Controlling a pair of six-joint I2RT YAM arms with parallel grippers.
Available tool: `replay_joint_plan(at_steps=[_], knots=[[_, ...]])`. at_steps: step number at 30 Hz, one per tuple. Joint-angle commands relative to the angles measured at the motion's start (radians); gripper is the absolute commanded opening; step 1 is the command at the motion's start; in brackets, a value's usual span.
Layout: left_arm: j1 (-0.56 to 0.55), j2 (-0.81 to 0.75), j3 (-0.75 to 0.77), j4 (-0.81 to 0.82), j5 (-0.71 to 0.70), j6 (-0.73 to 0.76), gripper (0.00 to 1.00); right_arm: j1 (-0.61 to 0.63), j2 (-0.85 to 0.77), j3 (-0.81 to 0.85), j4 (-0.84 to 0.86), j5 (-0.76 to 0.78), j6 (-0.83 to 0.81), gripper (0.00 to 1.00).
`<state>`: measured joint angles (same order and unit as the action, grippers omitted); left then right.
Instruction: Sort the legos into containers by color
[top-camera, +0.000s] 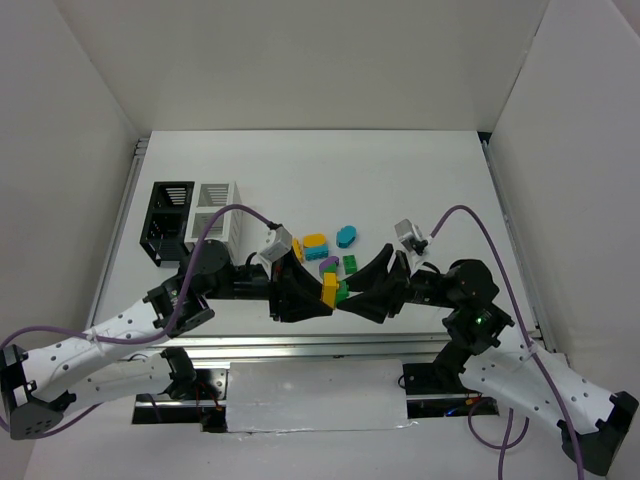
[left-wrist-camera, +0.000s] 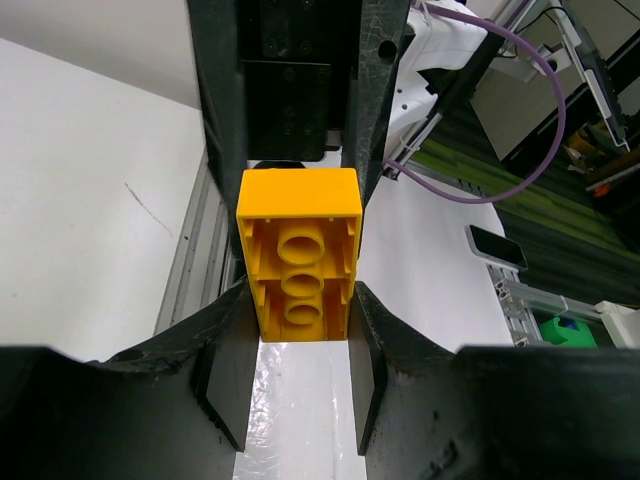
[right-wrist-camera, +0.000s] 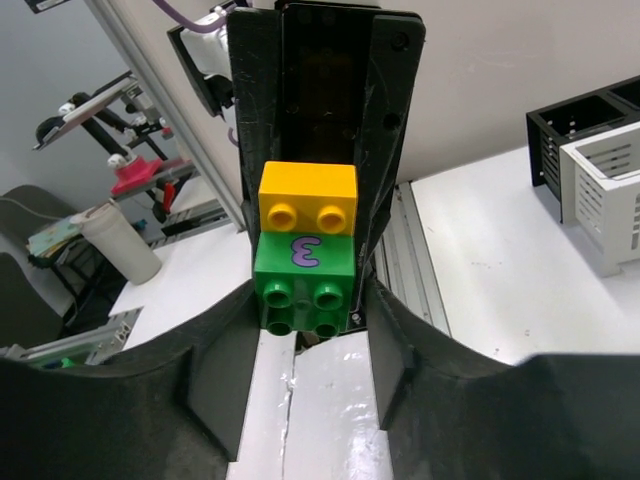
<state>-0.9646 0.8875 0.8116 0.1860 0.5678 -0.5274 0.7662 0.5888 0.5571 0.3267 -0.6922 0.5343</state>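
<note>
My two grippers meet tip to tip near the table's front edge. The left gripper (top-camera: 318, 291) (left-wrist-camera: 300, 300) is shut on a yellow brick (top-camera: 329, 288) (left-wrist-camera: 300, 255), seen from its hollow underside. A green brick (top-camera: 342, 291) (right-wrist-camera: 305, 285) with a purple 3 is stuck onto that yellow brick (right-wrist-camera: 307, 198). The right gripper (top-camera: 353, 292) (right-wrist-camera: 305, 300) stands slightly open around the green brick, with a thin gap on one side. Loose legos lie behind: yellow-orange (top-camera: 315, 241), teal (top-camera: 346, 236), purple (top-camera: 328, 265), green (top-camera: 350, 264). The black container (top-camera: 168, 215) and white container (top-camera: 215, 208) stand at the left.
White walls enclose the table on three sides. A metal rail (top-camera: 330, 345) runs along the front edge just below the grippers. Purple cables (top-camera: 240, 210) arch over both arms. The containers (right-wrist-camera: 600, 170) show at the right edge of the right wrist view.
</note>
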Motion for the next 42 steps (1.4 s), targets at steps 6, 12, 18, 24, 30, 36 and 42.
replay_joint_plan(at_steps=[6, 12, 18, 24, 30, 36, 42], knots=[[-0.008, 0.002, 0.012, 0.047, 0.064, 0.012, 0.0, -0.004, 0.02, 0.064, -0.012, 0.083, -0.026, 0.0], [-0.002, -0.027, 0.057, -0.057, 0.003, 0.072, 0.0, -0.036, -0.026, 0.041, -0.049, 0.065, -0.086, 0.0], [0.04, -0.082, 0.069, -0.105, 0.026, 0.096, 0.0, -0.226, -0.073, -0.04, 0.052, -0.113, -0.005, 0.0], [0.079, -0.097, 0.106, -0.221, -0.092, 0.099, 0.0, -0.304, -0.079, -0.036, -0.007, -0.092, -0.005, 0.0], [0.251, -0.076, 0.26, -0.491, -0.498, 0.028, 0.0, -0.303, -0.073, 0.075, -0.269, 0.118, -0.083, 0.0], [0.556, 0.225, 0.562, -0.972, -0.975, -0.161, 0.0, -0.295, -0.015, 0.151, -0.423, 0.292, -0.053, 0.0], [0.74, 0.416, 0.69, -0.991, -1.027, -0.166, 0.0, -0.286, 0.031, 0.194, -0.512, 0.405, -0.034, 0.0]])
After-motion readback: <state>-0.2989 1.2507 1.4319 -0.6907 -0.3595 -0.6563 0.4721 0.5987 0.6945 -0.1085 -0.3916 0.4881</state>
